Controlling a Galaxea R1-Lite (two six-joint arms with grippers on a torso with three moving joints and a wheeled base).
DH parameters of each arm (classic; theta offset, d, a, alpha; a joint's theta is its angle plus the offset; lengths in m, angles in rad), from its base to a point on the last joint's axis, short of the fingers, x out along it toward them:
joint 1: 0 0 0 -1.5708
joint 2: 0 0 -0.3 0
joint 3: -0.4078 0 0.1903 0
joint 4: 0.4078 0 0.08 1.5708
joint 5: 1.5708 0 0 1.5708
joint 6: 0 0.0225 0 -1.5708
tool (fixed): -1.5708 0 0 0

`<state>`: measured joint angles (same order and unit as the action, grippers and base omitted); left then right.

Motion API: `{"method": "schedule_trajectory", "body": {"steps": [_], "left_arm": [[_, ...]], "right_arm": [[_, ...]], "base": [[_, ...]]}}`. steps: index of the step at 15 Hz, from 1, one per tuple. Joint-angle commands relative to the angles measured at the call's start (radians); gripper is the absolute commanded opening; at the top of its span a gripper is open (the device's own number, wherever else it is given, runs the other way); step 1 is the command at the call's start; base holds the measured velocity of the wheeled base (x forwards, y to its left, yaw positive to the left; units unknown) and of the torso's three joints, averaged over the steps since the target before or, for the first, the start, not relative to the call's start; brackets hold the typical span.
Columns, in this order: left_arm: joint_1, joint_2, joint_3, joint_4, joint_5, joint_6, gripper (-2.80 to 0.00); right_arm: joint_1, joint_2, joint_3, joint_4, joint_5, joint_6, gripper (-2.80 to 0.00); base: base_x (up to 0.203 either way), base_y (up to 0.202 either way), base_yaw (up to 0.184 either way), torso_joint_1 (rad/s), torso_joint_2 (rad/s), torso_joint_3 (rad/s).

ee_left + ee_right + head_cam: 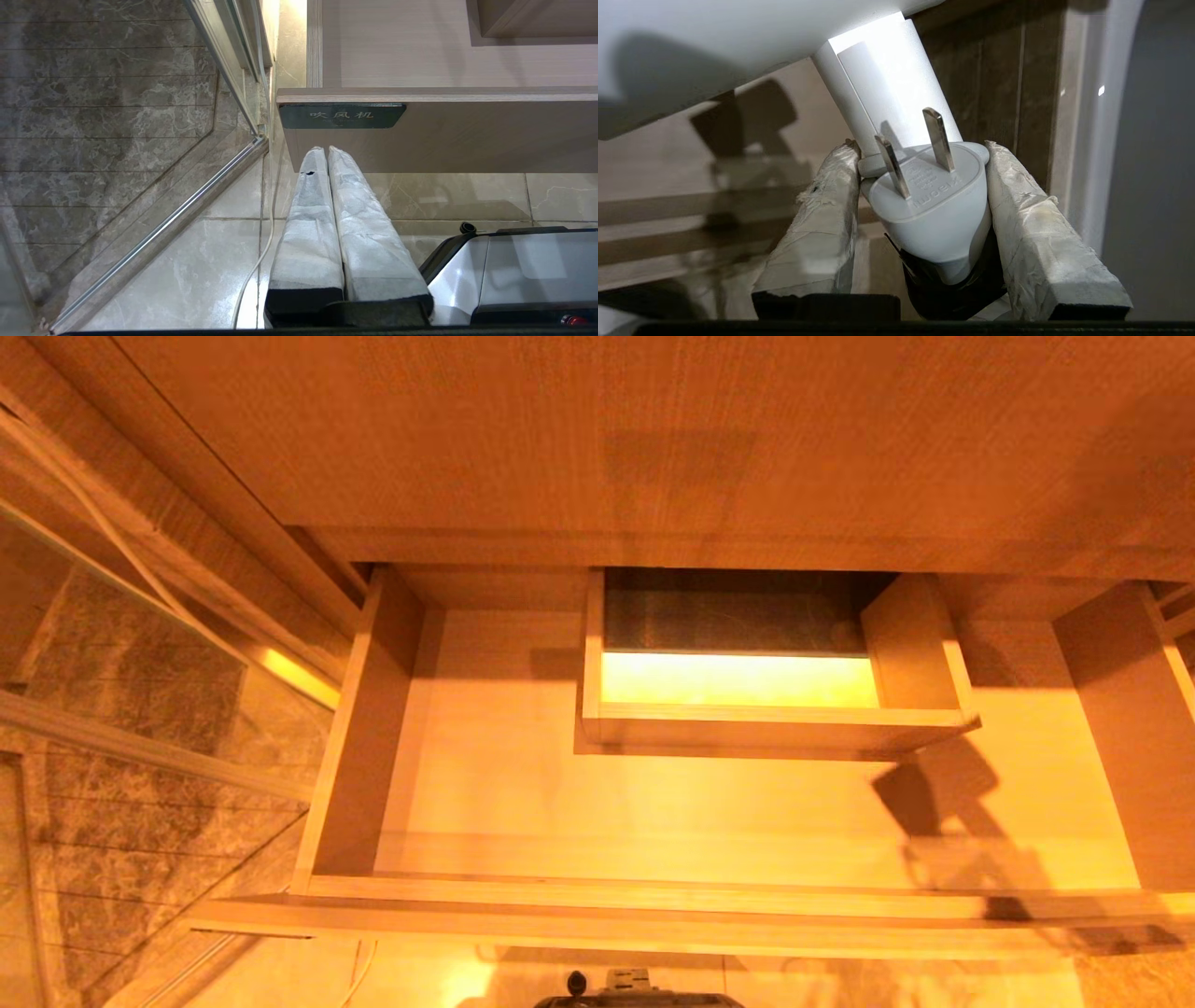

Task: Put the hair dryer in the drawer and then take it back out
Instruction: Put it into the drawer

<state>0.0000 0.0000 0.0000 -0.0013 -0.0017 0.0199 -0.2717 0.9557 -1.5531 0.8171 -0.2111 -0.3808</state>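
The drawer (pixel 653 896) stands pulled out below the wood countertop, with a bare floor and a boxed cut-out (pixel 775 728) at its back. Neither arm nor the hair dryer shows in the head view; only a shadow lies on the drawer's right part. In the right wrist view my right gripper (pixel 922 147) is shut on the white hair dryer (pixel 887 79). Its taped fingers (pixel 1031 219) pinch the handle's end together with the two-pin plug (pixel 934 200); the rounded head fills the upper corner. My left gripper (pixel 322 150) is shut on nothing, parked just below the drawer front (pixel 467 135) near its dark label plate (pixel 341 115).
A glass shower partition (pixel 121 691) with a metal floor rail (pixel 163 224) borders the left side. A white cable (pixel 254 270) runs over the tiled floor. The robot's base (pixel 514 270) sits under the drawer front. The countertop (pixel 653 439) overhangs the drawer's back.
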Motion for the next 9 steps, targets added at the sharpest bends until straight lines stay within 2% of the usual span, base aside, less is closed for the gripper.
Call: {"method": "schedule_trajectory", "body": {"steps": [1,3,9], "left_arm": [[0.0,0.0,0.002,0.0,0.0,0.0,-2.8],[0.0,0.0,0.002,0.0,0.0,0.0,-2.8],[0.0,0.0,0.002,0.0,0.0,0.0,-2.8]], "right_arm": [[0.0,0.003,0.01,0.016,0.0,0.015,-2.8],[0.0,0.022,0.069,0.022,0.006,0.087,-2.8],[-0.003,0.166,0.146,-0.003,0.014,0.189,-2.8]], "base": [[0.0,0.0,0.0,0.0,0.0,0.0],[0.0,0.0,0.0,0.0,0.0,0.0],[0.0,0.0,0.0,0.0,0.0,0.0]]}}
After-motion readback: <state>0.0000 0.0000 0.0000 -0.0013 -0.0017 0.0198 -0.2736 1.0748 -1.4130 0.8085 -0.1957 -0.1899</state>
